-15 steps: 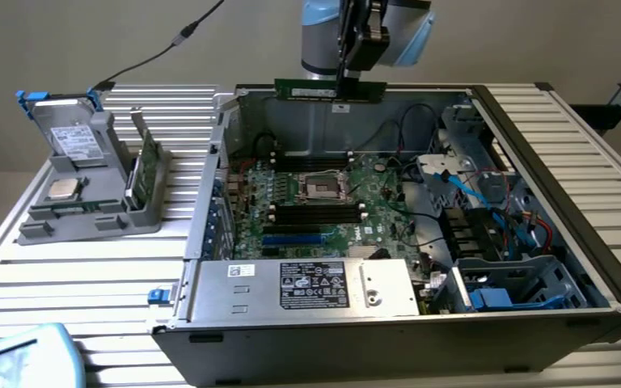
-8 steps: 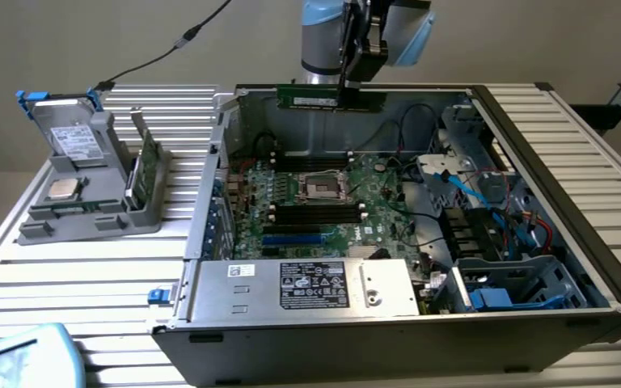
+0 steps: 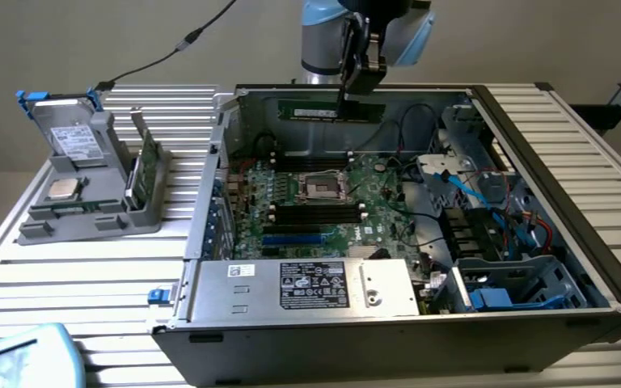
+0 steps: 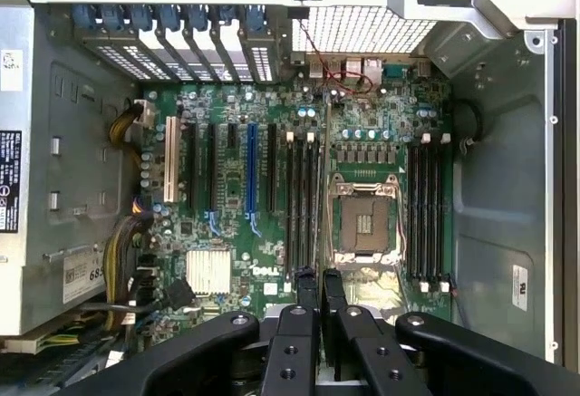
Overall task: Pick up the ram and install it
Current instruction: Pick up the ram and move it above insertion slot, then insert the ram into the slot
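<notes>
**A:** Hand (image 3: 352,99): pressed together on the ram (image 3: 327,110), pinching its upper edge a little toward the exterior view's right of the middle.

**B:** Ram, location?

**A:** Held in the air over the far side of the open computer case (image 3: 289,347), clear of the board. Its long axis is level and runs across the exterior view, parallel to the black memory slots (image 3: 316,170) beneath.

**B:** Slots, bearing from the hand?

**A:** Below it. In the wrist view the hand (image 4: 319,278) sits roughly in line with one slot bank (image 4: 304,206) beside the processor socket (image 4: 362,224). A second bank (image 4: 426,210) lies across the socket. Judged: the stick's axis matches the slots.

**B:** Legible writing?

**A:** "DELL", white, on the motherboard (image 4: 263,271). The ram's white label is unreadable. The print on the power supply label (image 3: 314,284) is too small to read.

**B:** Surroundings?

**A:** Grey parts holder (image 3: 84,202) on the slatted desk (image 3: 73,275), beside the case, on the exterior view's left.
</notes>
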Tool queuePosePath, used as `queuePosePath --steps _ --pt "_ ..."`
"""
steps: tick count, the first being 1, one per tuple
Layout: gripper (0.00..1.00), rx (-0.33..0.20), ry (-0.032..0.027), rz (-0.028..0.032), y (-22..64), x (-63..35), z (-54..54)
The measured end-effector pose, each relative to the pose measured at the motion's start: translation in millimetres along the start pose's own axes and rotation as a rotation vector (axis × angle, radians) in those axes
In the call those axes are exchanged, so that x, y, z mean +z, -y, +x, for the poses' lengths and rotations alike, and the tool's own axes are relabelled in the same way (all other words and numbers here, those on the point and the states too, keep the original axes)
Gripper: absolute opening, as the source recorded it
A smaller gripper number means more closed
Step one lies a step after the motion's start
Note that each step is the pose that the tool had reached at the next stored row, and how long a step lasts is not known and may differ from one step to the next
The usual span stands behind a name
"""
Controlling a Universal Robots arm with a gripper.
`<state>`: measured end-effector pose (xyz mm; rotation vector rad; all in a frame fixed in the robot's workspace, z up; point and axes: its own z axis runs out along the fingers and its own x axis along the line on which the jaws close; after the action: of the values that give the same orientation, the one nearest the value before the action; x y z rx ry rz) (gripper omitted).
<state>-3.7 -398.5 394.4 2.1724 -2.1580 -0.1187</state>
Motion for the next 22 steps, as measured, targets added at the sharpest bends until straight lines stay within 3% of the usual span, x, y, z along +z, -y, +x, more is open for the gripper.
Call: queuePosePath --steps 16,22 --pt "0.14 0.000 0.0000 0.0000 0.2 1.2 0.0" --pt "0.14 0.000 0.0004 0.0000 1.1 11.4 0.0"
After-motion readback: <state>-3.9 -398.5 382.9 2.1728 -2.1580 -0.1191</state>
